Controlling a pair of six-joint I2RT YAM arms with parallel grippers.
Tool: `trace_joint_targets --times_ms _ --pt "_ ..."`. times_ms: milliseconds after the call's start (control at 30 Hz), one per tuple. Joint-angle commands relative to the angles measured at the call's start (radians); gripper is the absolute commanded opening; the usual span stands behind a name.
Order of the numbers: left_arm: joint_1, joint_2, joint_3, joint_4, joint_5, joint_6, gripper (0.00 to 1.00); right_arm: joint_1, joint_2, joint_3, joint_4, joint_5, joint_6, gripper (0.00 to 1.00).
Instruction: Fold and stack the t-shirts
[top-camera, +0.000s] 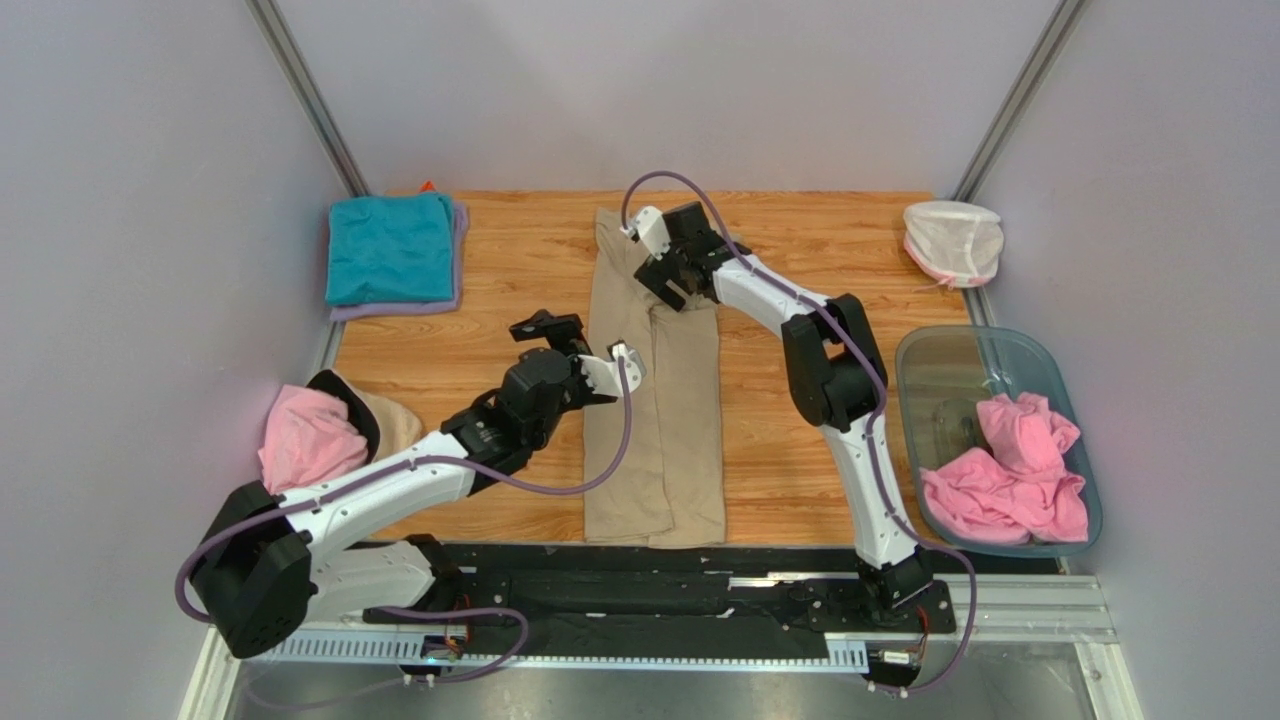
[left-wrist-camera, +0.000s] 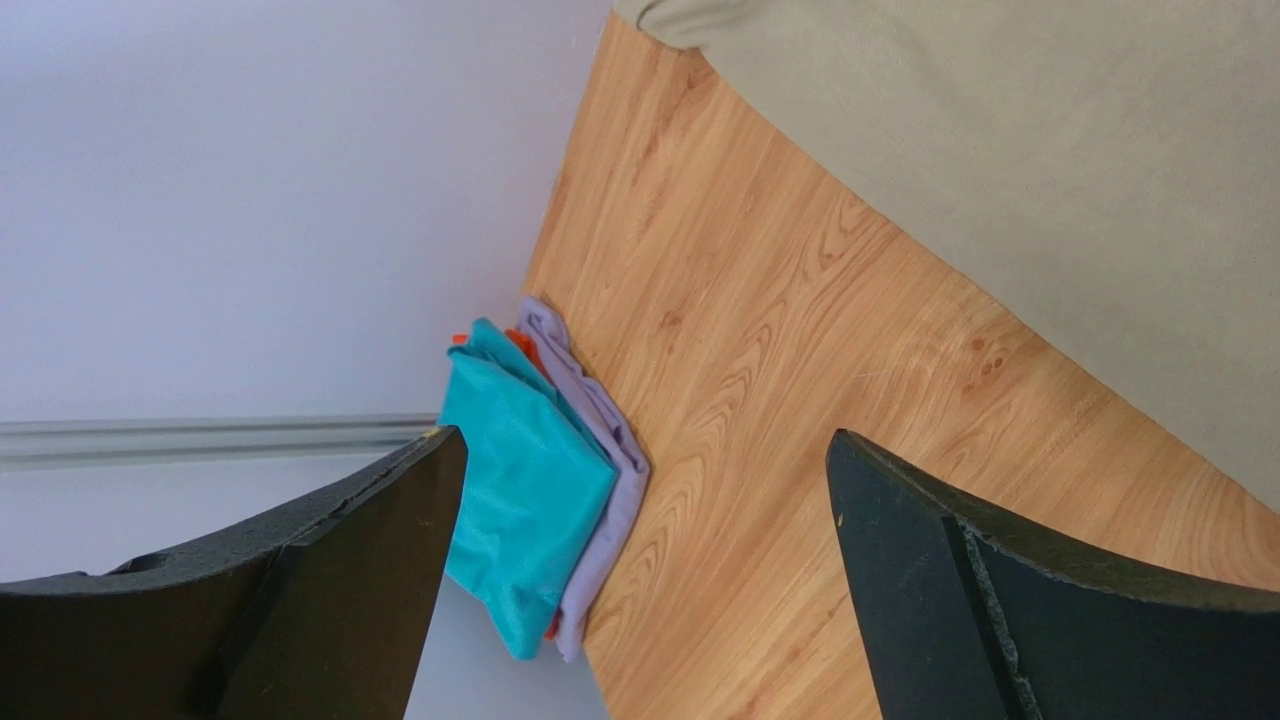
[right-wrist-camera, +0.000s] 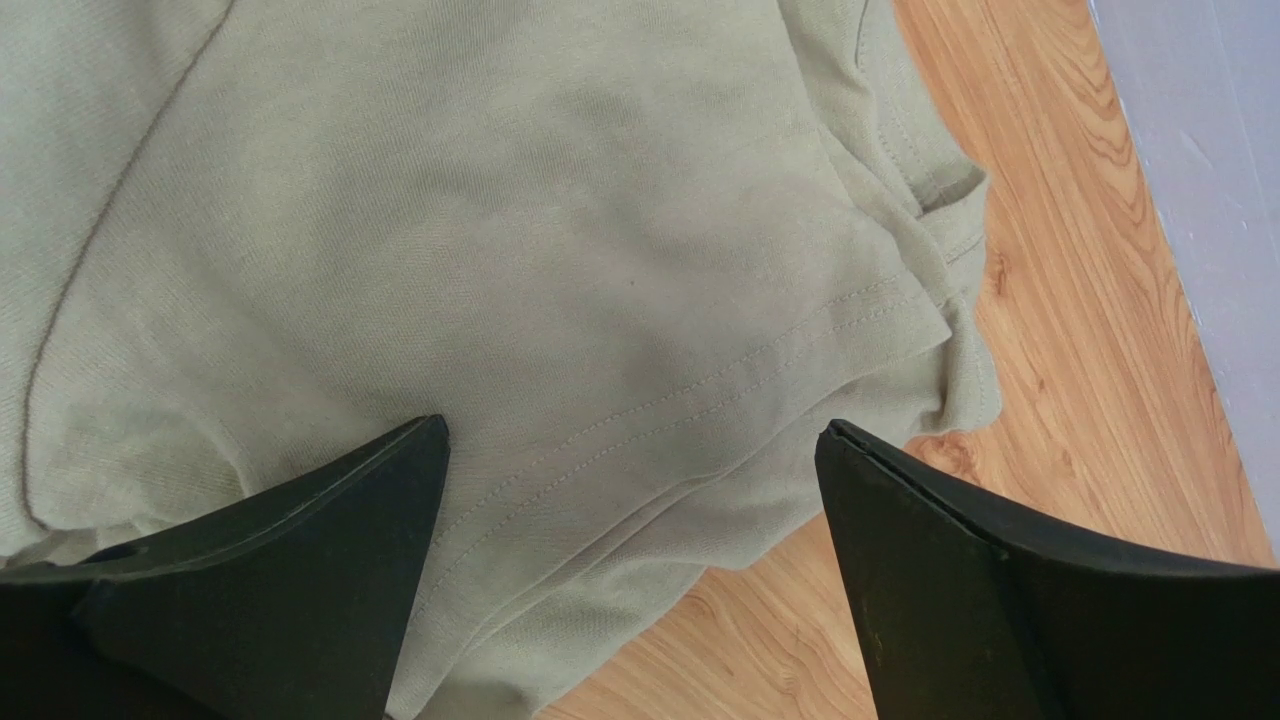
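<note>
The tan-beige cotton t-shirt (top-camera: 657, 443) lay as a narrow lengthwise strip on the wooden tabletop (top-camera: 759, 450). The crosswise fold seemed next, calling for a pinch on its far end. The right fingers (right-wrist-camera: 286, 570) stood spread wide just above that end; the left fingers (left-wrist-camera: 992, 600), likewise parted, hung beside its left edge.

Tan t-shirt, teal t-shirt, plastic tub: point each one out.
tan t-shirt (top-camera: 676, 450): top external view, middle of its folded length.
teal t-shirt (top-camera: 391, 248): top external view, centre of its upper face.
plastic tub (top-camera: 959, 378): top external view, bare part of its floor.
</note>
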Motion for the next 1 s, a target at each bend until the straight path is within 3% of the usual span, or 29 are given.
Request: trace_joint_targets --times_ms 0,733,967 --pt "0.020 0.032 0.023 0.069 0.034 -0.003 0.99 0.005 0.052 0.052 0.036 0.018 -0.030 1.00" --pt "0.104 0.173 0.036 0.168 0.034 0.002 0.99 -0.041 0.337 0.383 0.151 0.135 -0.254 1.00" --pt "0.123 0.197 0.056 0.172 0.045 0.003 0.99 -0.044 0.376 0.400 0.220 0.173 -0.314 1.00"
